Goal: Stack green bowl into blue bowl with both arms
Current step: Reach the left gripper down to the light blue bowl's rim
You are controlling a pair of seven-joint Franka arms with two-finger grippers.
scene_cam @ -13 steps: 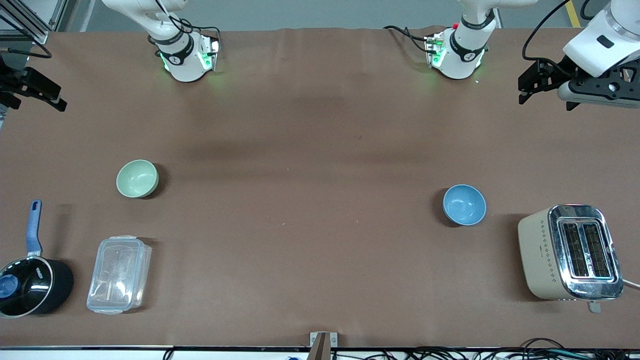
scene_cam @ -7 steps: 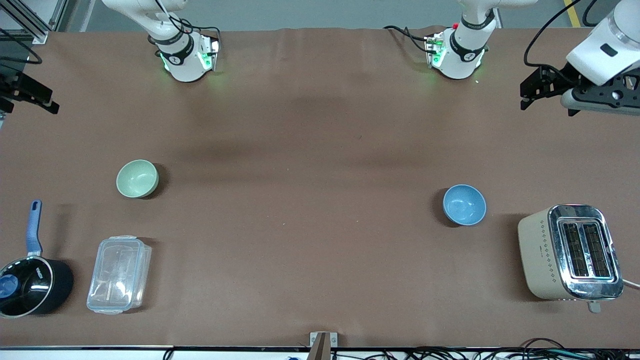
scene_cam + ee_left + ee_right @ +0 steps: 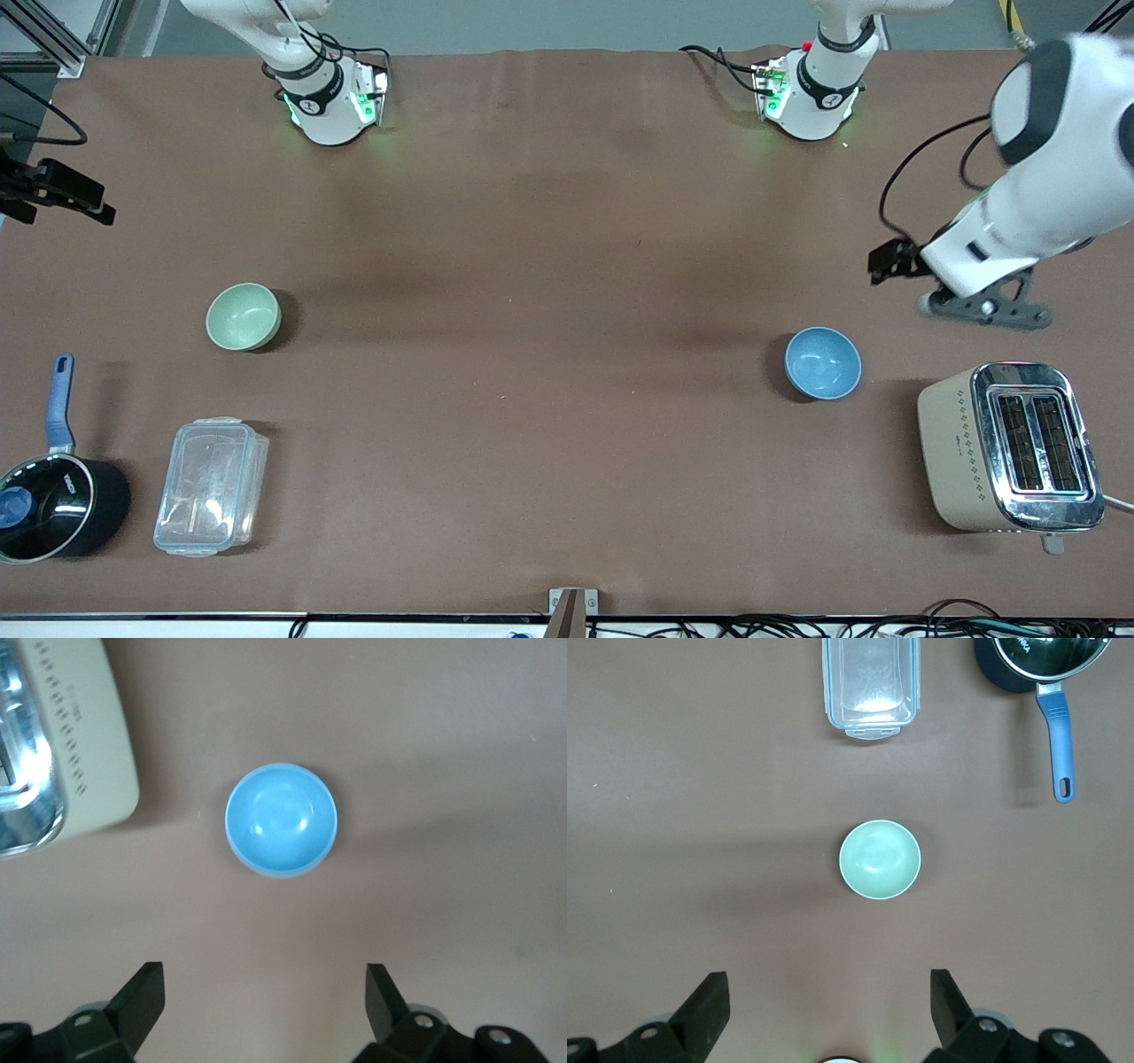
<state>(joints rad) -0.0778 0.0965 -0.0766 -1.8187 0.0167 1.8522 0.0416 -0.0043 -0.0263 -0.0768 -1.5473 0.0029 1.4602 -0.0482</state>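
The green bowl [image 3: 243, 315] sits on the desk [image 3: 549, 292] at the middle left of the front frame, toward the right arm's end, well apart from the blue bowl [image 3: 822, 361] at the middle right.

We judge this the approach step. The left gripper [image 3: 266, 1010], at the right edge of the front frame, hangs over bare desk just beside the blue bowl and above the toaster [image 3: 1010, 447], its fingers [image 3: 142, 997] spread apart and empty. The right gripper [image 3: 830, 1005], at the far left edge of the front frame, is likewise wide open, high above the green bowl's area. To do this well, we should centre each gripper over one rim wall before descending.

We count one toaster, one clear container [image 3: 211, 486], one saucepan [image 3: 53, 505], two bowls.
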